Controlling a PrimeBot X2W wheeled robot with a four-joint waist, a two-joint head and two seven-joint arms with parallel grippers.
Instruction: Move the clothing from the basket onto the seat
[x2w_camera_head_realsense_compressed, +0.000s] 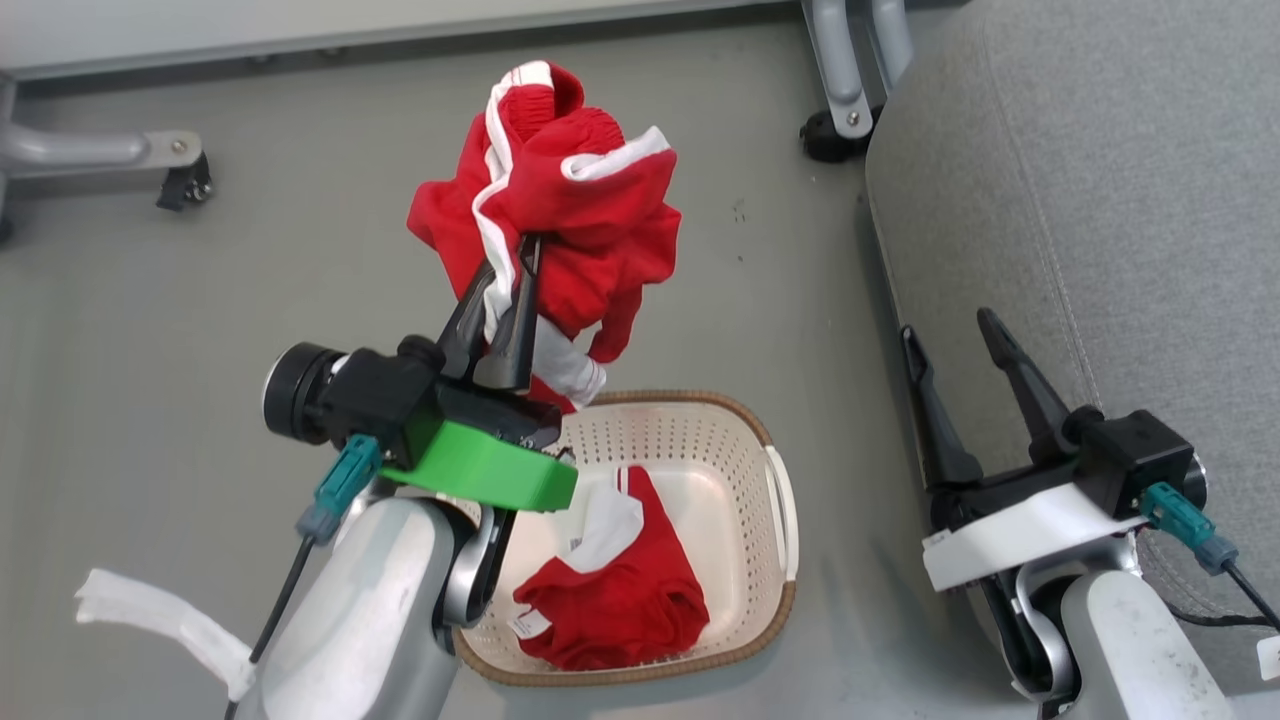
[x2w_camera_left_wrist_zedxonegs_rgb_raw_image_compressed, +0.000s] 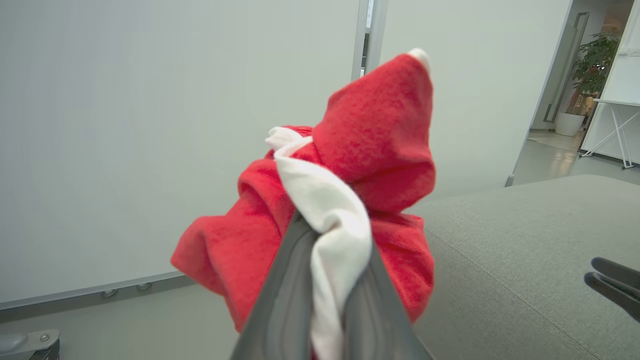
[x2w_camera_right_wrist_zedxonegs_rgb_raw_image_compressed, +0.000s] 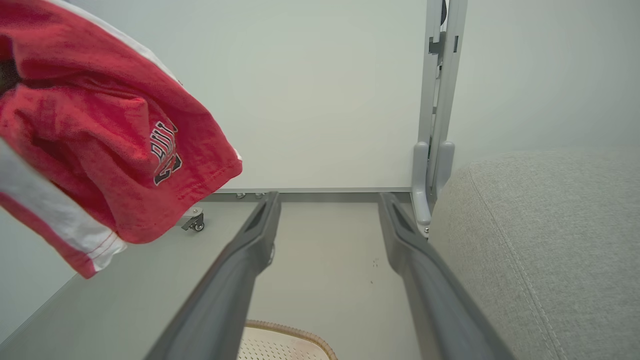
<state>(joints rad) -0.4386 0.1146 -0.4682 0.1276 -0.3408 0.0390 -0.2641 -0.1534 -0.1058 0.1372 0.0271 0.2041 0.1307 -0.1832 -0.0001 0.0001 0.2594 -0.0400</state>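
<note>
My left gripper (x2w_camera_head_realsense_compressed: 512, 258) is shut on a red garment with white trim (x2w_camera_head_realsense_compressed: 560, 200), held bunched up in the air above and behind the basket (x2w_camera_head_realsense_compressed: 780, 500). Its wrist view has the red and white cloth (x2w_camera_left_wrist_zedxonegs_rgb_raw_image_compressed: 350, 170) pinched between the two fingers. A second red garment (x2w_camera_head_realsense_compressed: 615, 590) lies crumpled on the basket's floor. The grey seat (x2w_camera_head_realsense_compressed: 1100, 200) stands to the right. My right gripper (x2w_camera_head_realsense_compressed: 950, 325) is open with nothing in it, beside the seat's front edge. The lifted garment (x2w_camera_right_wrist_zedxonegs_rgb_raw_image_compressed: 100, 140) hangs at the left of the right wrist view, across from the seat (x2w_camera_right_wrist_zedxonegs_rgb_raw_image_compressed: 550, 240).
A grey floor surrounds the basket. Metal frame legs with castors stand at the far left (x2w_camera_head_realsense_compressed: 185, 180) and near the seat's far corner (x2w_camera_head_realsense_compressed: 835, 125). A white wall panel runs along the back. A white strip of cloth (x2w_camera_head_realsense_compressed: 150, 615) hangs by my left forearm.
</note>
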